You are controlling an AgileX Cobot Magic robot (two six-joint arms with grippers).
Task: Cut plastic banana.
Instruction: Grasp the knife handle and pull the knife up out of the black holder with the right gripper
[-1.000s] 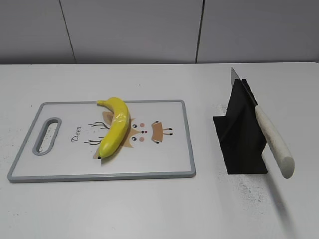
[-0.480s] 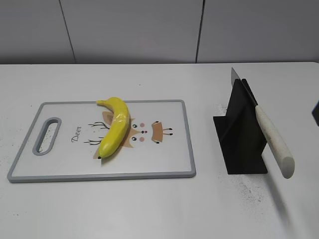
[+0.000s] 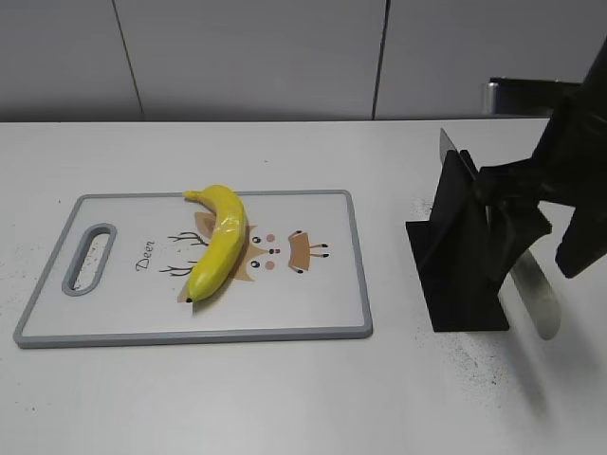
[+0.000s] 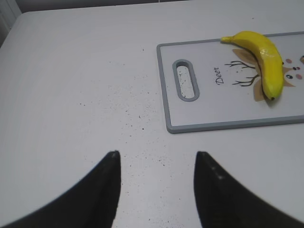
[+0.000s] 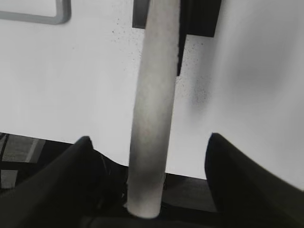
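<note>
Your plastic banana point(image 3: 220, 243): glossy yellow, curved, lay diagonally on cutting board point(image 3: 313, 318). Right gripper point(image 5: 147, 147) fingers spread either side of knife handle point(image 5: 151, 109) in black stand point(image 3: 455, 256). Left gripper point(image 4: 154, 185) fingers apart above bare table point(image 4: 71, 85).

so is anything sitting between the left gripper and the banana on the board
Nothing visible does. In the left wrist view, only speckled bare table and the cutting board's handle end lie between the open left gripper and the plastic banana. The knife and stand are on the other side.
</note>
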